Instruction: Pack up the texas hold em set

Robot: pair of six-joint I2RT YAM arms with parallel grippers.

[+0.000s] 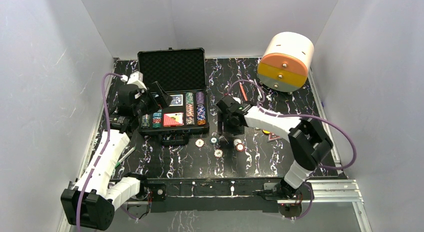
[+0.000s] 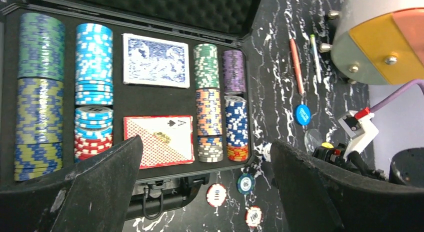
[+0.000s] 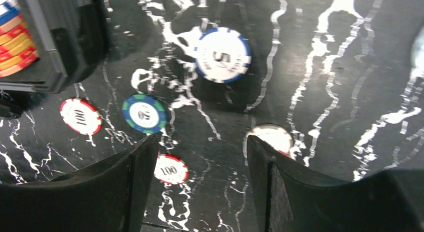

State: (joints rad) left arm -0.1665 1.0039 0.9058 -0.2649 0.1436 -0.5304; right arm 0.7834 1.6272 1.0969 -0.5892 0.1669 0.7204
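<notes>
White-veined black tabletop [image 1: 225,72] carries the open hard case [image 1: 172,67] at rear left, its foam slots nearly full of striped chip rows [image 2: 95,57] and two card decks [image 2: 156,60]. Loose poker chips [image 3: 145,113] lie flat just in front of it. Left gripper [image 2: 204,144] hangs wide open and empty over the case front. Right gripper [image 3: 202,139] hovers half-spread, empty, above the loose chips. These look light, hard, thin and slick, so they are likely best pinched across opposite rims.

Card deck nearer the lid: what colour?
Card deck: blue-and-white patterned back, best in left wrist view.
</notes>
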